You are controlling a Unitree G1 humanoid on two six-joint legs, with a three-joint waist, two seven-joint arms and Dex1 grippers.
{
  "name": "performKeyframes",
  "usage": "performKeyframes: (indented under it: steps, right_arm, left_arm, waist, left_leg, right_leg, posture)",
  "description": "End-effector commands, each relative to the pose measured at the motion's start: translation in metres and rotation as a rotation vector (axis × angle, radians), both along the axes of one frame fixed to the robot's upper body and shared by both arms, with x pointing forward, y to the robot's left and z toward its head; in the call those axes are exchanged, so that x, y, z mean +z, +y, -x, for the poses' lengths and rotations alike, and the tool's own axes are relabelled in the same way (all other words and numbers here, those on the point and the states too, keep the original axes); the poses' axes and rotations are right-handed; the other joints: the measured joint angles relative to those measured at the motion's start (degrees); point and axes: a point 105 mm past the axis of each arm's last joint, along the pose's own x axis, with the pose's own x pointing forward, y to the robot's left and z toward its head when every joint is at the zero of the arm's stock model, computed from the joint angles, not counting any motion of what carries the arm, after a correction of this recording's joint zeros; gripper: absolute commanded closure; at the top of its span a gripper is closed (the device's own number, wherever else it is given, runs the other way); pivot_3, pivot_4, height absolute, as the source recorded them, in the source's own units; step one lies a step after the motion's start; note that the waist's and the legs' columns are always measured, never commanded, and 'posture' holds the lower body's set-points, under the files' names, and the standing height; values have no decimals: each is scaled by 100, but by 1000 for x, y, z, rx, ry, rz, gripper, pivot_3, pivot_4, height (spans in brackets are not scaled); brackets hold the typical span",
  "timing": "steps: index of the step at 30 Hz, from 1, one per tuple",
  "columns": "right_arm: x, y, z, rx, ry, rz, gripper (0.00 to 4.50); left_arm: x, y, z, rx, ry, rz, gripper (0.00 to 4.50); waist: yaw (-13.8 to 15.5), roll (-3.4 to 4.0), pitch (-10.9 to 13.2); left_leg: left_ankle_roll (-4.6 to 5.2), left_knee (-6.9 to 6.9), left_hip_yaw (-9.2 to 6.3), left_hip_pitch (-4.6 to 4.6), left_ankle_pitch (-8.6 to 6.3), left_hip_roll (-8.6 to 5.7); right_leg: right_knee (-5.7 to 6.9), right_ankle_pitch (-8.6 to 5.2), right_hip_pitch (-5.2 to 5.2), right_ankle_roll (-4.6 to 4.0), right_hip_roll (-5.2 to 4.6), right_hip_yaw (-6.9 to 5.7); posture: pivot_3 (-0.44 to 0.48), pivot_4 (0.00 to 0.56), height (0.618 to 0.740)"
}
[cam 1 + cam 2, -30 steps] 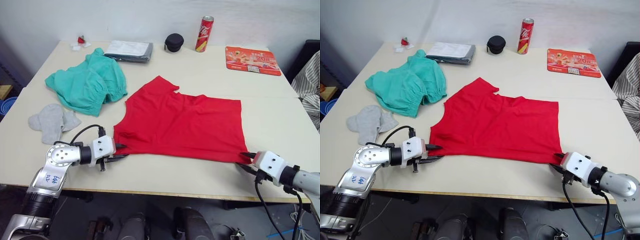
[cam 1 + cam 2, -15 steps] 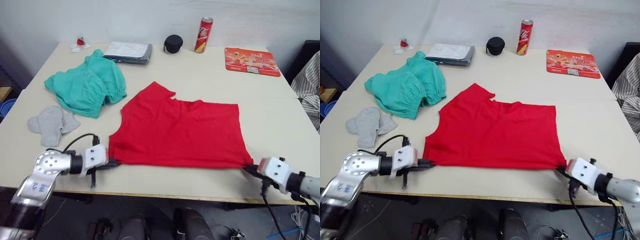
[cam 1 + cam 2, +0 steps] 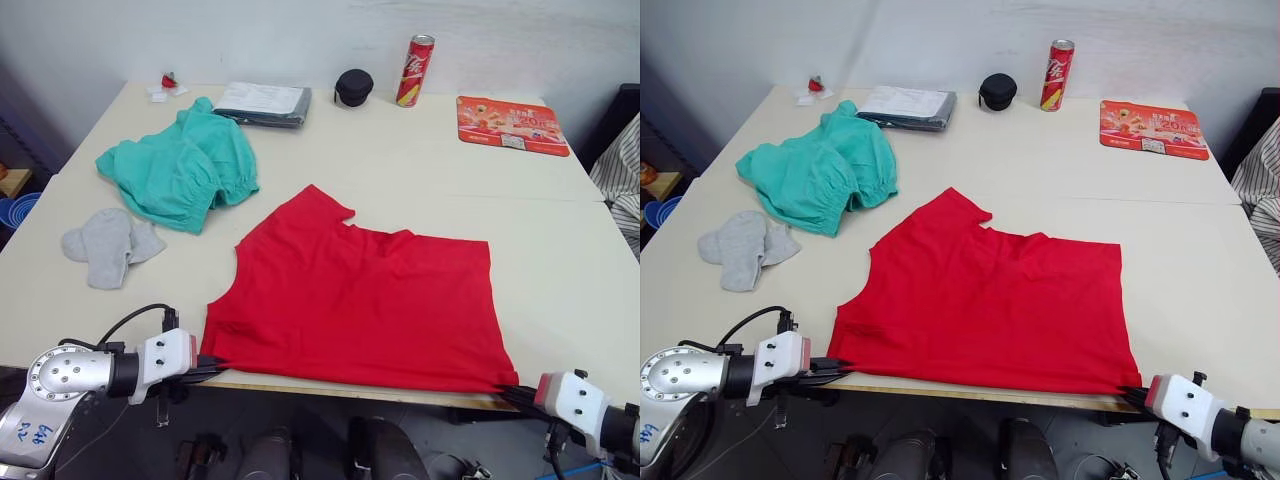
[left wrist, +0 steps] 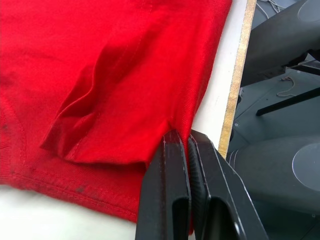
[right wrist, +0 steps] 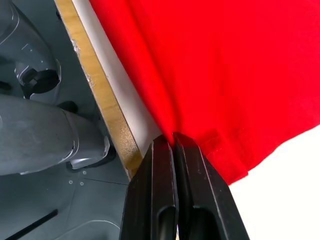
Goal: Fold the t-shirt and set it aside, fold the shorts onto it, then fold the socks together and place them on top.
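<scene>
**Shirt fold barely started, everything else untouched**

Going left to right: the grey socks (image 3: 107, 243) are lying loose in a little heap near the left edge of the bench (image 3: 420, 160), with the teal shorts (image 3: 180, 167) crumpled just behind them. Neither looks folded at all.

Down at the near left corner, the left gripper (image 3: 208, 367) has its fingers (image 4: 167, 190) clenched on the edge of the red t-shirt (image 3: 360, 295); the wrist view shows the cloth pinched between them right at the bench edge. The shirt itself lies spread mostly flat across the middle of the bench, its near edge along the front of the bench, with a small wrinkle by the left grip.

Over at the near right corner, the right gripper (image 3: 515, 394) is also clamped on the shirt's edge, fingers (image 5: 160, 190) tight together with red fabric caught in them.

At the back there's a flat grey packet (image 3: 262, 102), a small black case (image 3: 353, 87), a red can (image 3: 415, 70) and a red mat (image 3: 512, 124).

So progress-wise: looks like step one only, shirt held at two corners, near side folded in. Shorts and socks are all still to do.
</scene>
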Motion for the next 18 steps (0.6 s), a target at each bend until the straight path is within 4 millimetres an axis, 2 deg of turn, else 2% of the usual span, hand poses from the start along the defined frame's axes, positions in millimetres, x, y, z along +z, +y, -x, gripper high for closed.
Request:
performKeyframes:
  steps: [1,3,5,7,10,12,13,17,18]
  right_arm:
    - [5,6,3,-17,37,-62,3907]
    - [7,11,12,21,99,-74,3269]
    - [12,16,22,64,161,-88,2550]
    - [26,19,30,93,253,-125,1831]
    - [48,17,31,106,317,-150,749]
    - [72,9,9,48,304,-223,24]
    - [80,6,1,25,289,-248,0]
    - [105,-21,-69,-86,38,-218,0]
    - [109,-24,-81,-98,-4,-218,0]
  left_arm:
    - [11,3,1,-20,-32,-21,3842]
    - [14,7,5,-33,7,-22,3240]
    - [20,9,15,-59,111,3,3213]
    - [29,17,19,-86,155,-19,3213]
    - [47,25,19,-81,239,6,3213]
    - [70,25,1,-38,248,82,2867]
    - [78,23,-5,-25,247,108,2617]
    - [96,9,-69,78,91,233,1405]
    - [98,6,-79,90,80,249,1127]
  waist:
    - [-4,2,0]
    - [8,2,1]
    - [12,7,4]
    - [17,20,12]
    - [18,19,15]
    - [17,16,19]
    - [15,11,25]
    - [13,37,39]
    - [11,42,41]
  left_leg:
    - [3,-1,0,0,2,0]
    - [5,-3,1,-1,3,0]
    - [6,-7,0,-3,4,0]
    - [15,-11,0,-4,8,0]
    - [19,-8,0,-7,8,0]
    - [19,-10,-1,-6,8,0]
    - [19,-8,-1,-4,8,0]
    - [10,-6,1,-2,13,-7]
    - [11,-5,2,-7,17,-8]
  right_leg:
    - [0,-1,-1,-1,0,0]
    - [0,-1,-2,-2,0,0]
    - [0,-3,-7,-6,0,-1]
    - [-4,-5,-9,-8,0,-1]
    - [-8,-4,-9,-7,-1,0]
    - [-10,-3,-8,-7,-1,-1]
    - [-9,-2,-5,-6,-1,0]
    - [-15,15,-3,0,-6,0]
    - [-15,16,-4,1,-6,-1]
  posture:
    - [0,150,740]
    - [0,150,740]
    - [0,150,740]
    - [0,150,740]
    - [0,150,740]
    - [0,150,740]
    - [0,150,740]
    - [0,150,740]
    - [0,150,740]
